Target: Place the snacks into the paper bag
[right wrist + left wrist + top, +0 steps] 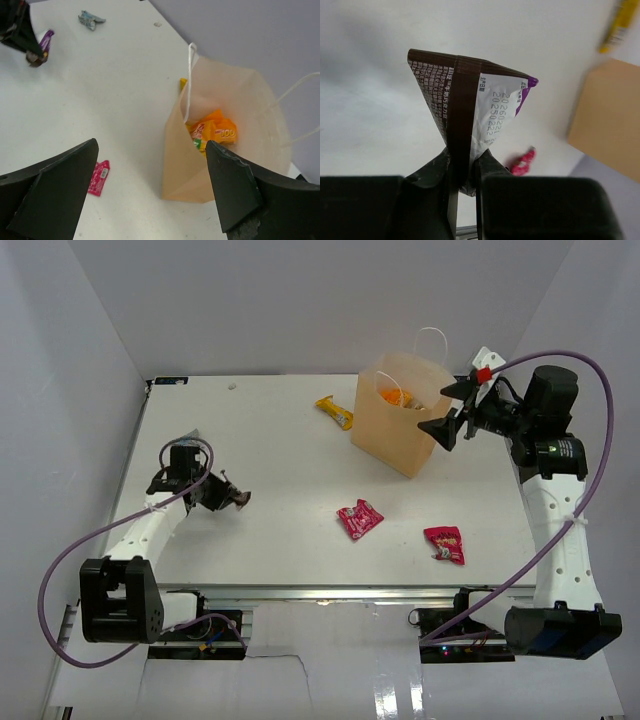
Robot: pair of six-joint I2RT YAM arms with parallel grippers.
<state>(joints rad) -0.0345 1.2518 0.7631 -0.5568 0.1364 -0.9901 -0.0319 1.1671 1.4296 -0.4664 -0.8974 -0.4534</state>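
Lower end of the brown-and-white packet [470, 110] hidden between the left end effector [463, 169] fingers; blurred yellow bar [619, 25] runs off frame.

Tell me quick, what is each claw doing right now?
Left claw: closed on a brown-and-white snack packet.
Right claw: open, empty, by the paper bag.

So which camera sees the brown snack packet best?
The left wrist view. The brown packet is large in the middle of the picture, pinched by the left gripper, and its printing shows. The top view shows only a small dark shape there. The right wrist view catches a tiny bit in its top-left corner.
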